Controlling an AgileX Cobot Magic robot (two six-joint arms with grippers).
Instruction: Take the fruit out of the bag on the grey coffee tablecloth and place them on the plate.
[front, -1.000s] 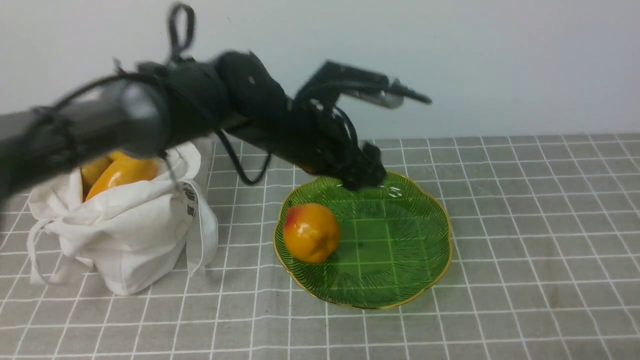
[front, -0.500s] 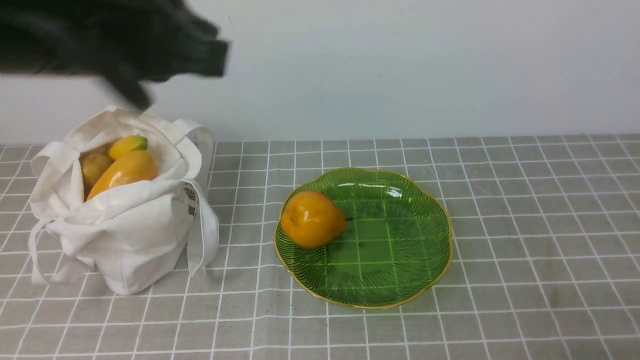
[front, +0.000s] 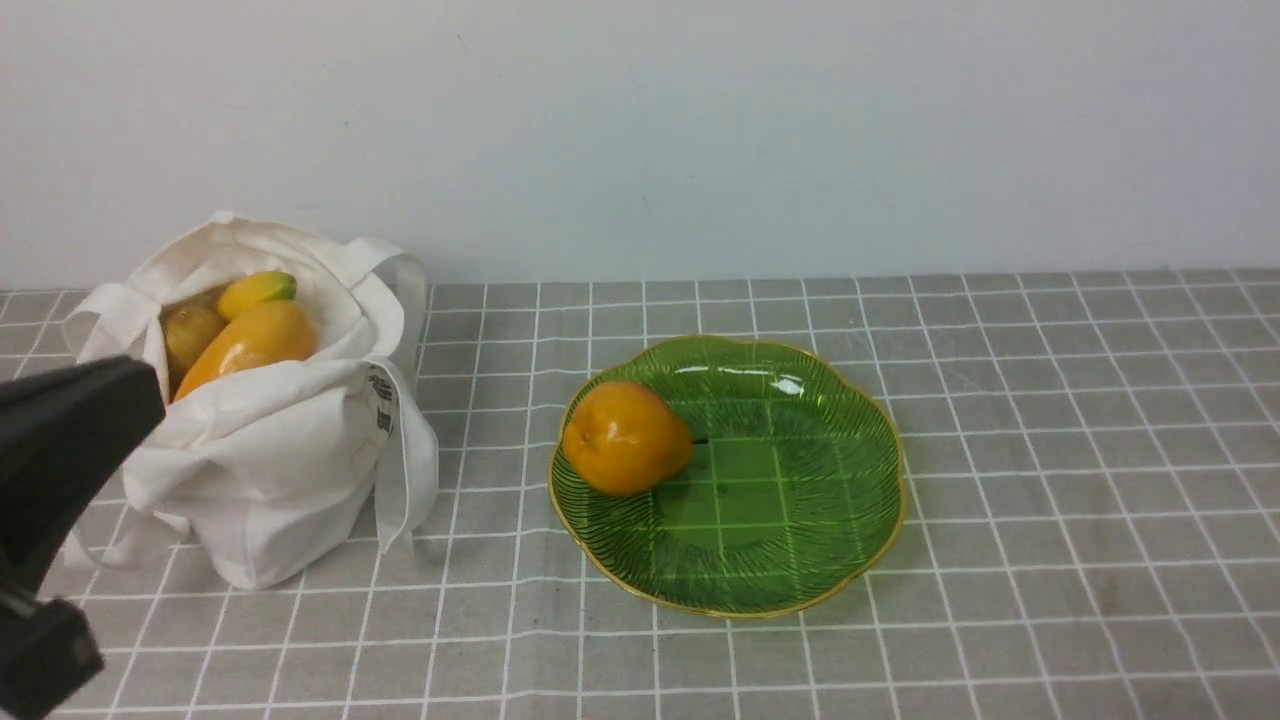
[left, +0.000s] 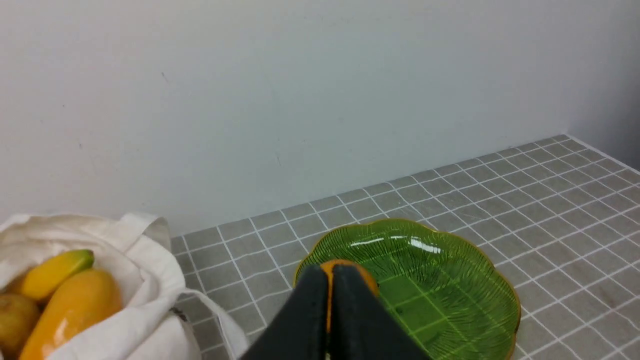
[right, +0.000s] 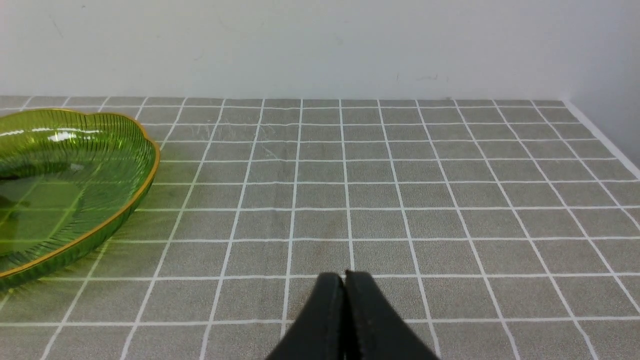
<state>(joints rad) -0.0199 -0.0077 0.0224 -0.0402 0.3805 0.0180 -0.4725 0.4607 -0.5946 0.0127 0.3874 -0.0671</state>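
Note:
The white bag stands on the left of the grey coffee tablecloth. Fruit shows in its open mouth: an orange mango, a yellow fruit with a green tip and a brownish one. An orange pear lies on the left part of the green plate. My left gripper is shut and empty, held up at the near left in front of the bag. In its wrist view the left gripper hides most of the pear. My right gripper is shut over bare cloth, right of the plate.
A plain white wall runs behind the table. The cloth's right edge meets a side wall. The bag's strap handles hang down its right side toward the plate.
My left arm has swung from above the plate, leftward over the bag, to the near left, and its jaws have shut. The pear rolled a little on the plate and settled.

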